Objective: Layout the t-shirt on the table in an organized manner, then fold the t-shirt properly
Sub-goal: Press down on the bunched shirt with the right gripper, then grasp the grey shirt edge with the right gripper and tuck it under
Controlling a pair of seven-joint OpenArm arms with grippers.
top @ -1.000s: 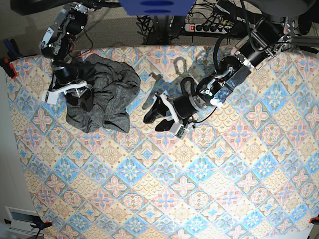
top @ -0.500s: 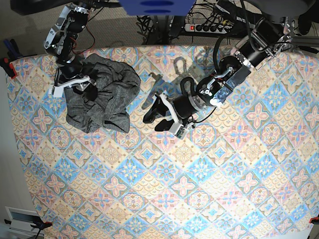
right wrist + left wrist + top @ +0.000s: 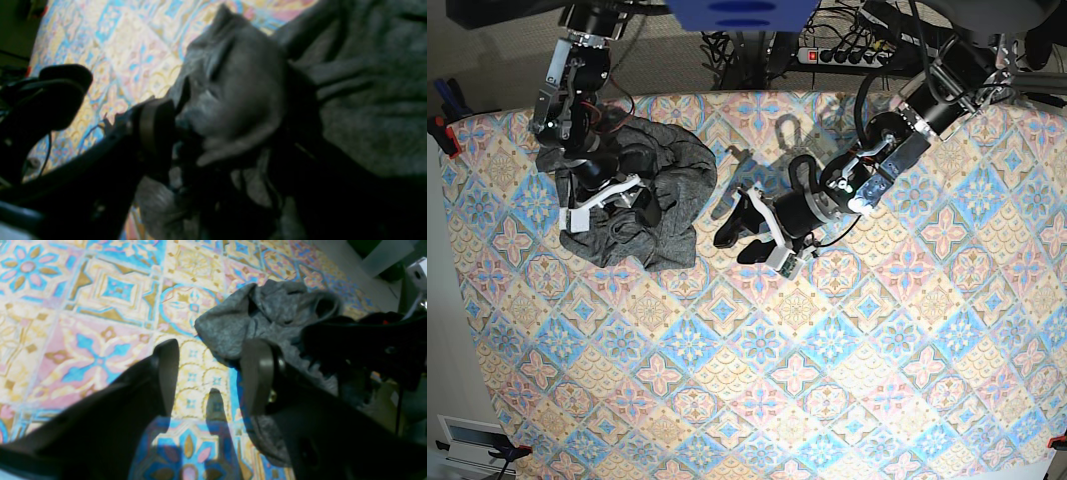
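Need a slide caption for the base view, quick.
Right gripper buried in the crumpled t-shirt on the patterned table; left gripper open beside it, empty.

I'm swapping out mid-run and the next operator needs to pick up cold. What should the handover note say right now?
Left end effector: open, empty, hovering over bare table just short of the shirt's near edge.
Right end effector: pushed into the t-shirt, bunched cloth between its fingers; whether it has closed on the cloth cannot be told.
T-shirt: a crumpled heap at the table's near corner on the right arm's side, nothing spread flat.
Done: nothing of the layout yet.
Left: secure a grip, spread the shirt flat with sleeves out, then fold it.
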